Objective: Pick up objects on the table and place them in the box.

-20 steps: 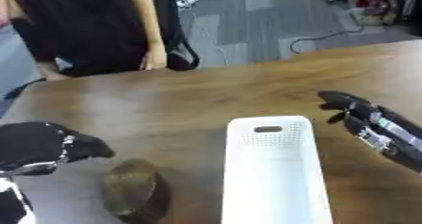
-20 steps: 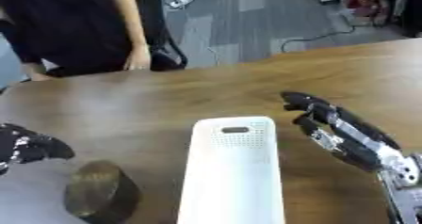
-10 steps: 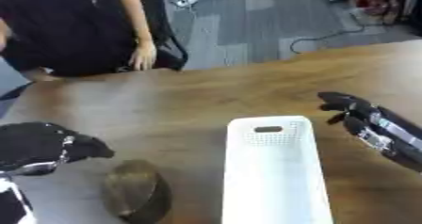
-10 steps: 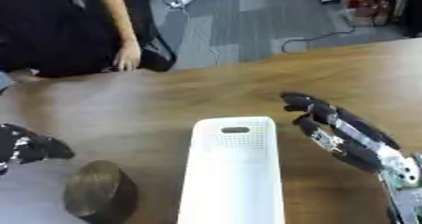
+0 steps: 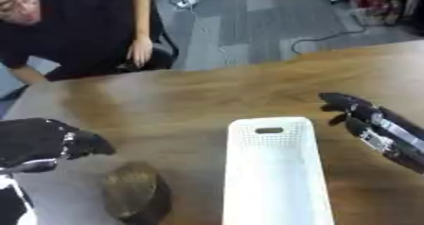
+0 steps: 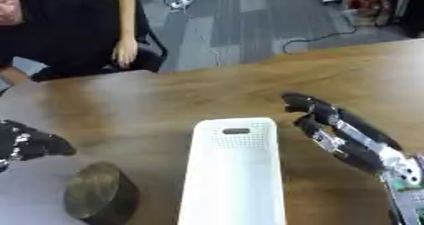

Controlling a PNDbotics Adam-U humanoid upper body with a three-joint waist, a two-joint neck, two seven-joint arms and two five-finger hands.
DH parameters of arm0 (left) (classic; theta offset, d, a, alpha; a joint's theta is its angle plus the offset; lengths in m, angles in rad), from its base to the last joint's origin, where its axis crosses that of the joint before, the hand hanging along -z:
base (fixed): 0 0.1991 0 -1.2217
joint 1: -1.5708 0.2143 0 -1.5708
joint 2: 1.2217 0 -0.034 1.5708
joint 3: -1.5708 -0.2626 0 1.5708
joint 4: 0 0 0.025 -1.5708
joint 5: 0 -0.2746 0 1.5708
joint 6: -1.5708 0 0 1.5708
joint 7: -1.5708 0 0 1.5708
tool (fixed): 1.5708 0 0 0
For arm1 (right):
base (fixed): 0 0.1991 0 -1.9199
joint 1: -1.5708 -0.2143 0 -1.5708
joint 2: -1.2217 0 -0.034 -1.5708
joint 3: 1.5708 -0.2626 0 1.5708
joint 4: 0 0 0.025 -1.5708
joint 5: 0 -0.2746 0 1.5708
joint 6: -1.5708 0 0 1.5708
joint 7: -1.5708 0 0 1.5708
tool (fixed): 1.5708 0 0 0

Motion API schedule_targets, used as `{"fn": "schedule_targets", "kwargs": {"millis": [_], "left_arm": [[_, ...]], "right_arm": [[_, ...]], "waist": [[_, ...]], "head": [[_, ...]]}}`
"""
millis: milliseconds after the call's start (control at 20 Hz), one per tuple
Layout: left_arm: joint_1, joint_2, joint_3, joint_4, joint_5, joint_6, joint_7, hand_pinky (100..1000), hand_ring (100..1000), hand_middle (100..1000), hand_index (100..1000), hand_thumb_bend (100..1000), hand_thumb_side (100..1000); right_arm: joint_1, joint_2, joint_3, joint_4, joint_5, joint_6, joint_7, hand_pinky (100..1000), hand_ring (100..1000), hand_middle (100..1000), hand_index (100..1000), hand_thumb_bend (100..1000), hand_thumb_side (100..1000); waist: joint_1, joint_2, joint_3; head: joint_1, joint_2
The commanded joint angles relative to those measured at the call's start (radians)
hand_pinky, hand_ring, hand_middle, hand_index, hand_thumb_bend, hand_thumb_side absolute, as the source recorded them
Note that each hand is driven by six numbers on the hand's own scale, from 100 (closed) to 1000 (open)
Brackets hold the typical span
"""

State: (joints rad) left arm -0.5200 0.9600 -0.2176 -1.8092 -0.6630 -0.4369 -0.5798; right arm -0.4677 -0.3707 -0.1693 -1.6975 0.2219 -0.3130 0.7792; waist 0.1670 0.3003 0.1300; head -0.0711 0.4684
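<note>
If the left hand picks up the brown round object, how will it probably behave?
The brown round object looks thick and solid, so probably stiff and rather heavy. Its curved side may let it roll if tipped. The left hand is beside it, not touching.

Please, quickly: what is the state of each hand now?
Left hand: open, holds nothing visible.
Right hand: open, fingers straight, holding nothing.

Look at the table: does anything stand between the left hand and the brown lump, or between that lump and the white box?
Nothing visible does. The left hand is just left of the brown lump, and only bare table separates the lump from the white box on its right.
</note>
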Motion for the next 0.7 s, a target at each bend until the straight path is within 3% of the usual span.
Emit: {"fn": "schedule_targets", "kwargs": {"millis": [50,700], "left_arm": [[-0.027,0.016,0.012,-0.014,-0.016,-0.007,-0.007,680,782,881,997,835,655],[-0.149,-0.066,-0.047,0.007,-0.06,-0.051,-0.038,676,773,874,993,827,650]], "right_arm": [[0.006,-0.007,0.0,-0.004,0.0,-0.005,0.006,788,923,1000,1000,100,1000],[-0.002,-0.002,0.006,-0.003,0.0,-0.009,0.012,787,924,1000,1000,100,1000]], "waist": [[0.007,-0.016,-0.002],[0.009,-0.011,-0.029]], "head": [[-0.003,-0.011],[0.015,-0.015]]}}
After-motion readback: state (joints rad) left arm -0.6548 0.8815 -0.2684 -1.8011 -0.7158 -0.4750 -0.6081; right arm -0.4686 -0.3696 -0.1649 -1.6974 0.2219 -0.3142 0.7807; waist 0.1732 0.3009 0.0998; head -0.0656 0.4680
